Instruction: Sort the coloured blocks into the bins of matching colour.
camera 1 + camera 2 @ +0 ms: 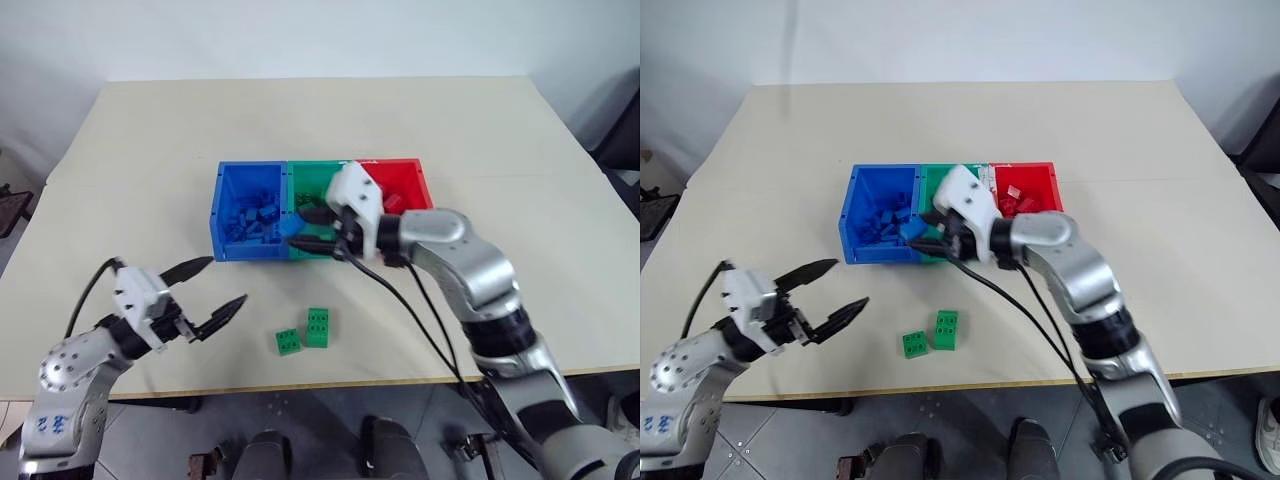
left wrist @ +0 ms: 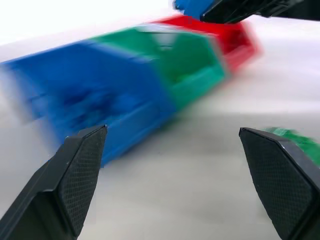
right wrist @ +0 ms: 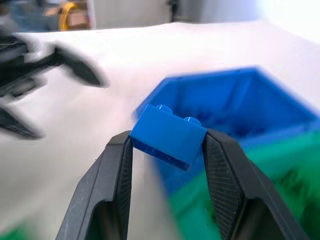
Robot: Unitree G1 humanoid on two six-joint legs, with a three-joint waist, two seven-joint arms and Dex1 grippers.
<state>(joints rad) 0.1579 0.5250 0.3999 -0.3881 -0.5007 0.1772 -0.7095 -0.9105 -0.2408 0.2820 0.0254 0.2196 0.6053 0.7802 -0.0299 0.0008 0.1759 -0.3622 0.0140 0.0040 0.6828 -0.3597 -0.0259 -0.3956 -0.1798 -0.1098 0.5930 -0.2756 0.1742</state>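
Note:
Three joined bins stand mid-table: a blue bin (image 1: pixel 228 215) holding several blue blocks, a green bin (image 1: pixel 308 182) and a red bin (image 1: pixel 408 176). My right gripper (image 1: pixel 310 228) is shut on a small blue block (image 3: pixel 167 135), held above the front lip where the blue and green bins meet. Two green blocks lie on the table nearer me: a smaller one (image 1: pixel 288 341) and a larger rectangular one (image 1: pixel 318 326). Over the table at the near left, my left gripper (image 1: pixel 217 288) hangs open and holds nothing.
The bins sit on a beige table (image 1: pixel 150 150) with wide bare room behind and to both sides. Its front edge runs just below the green blocks. The right arm's black cable (image 1: pixel 410 310) trails across the table beside them.

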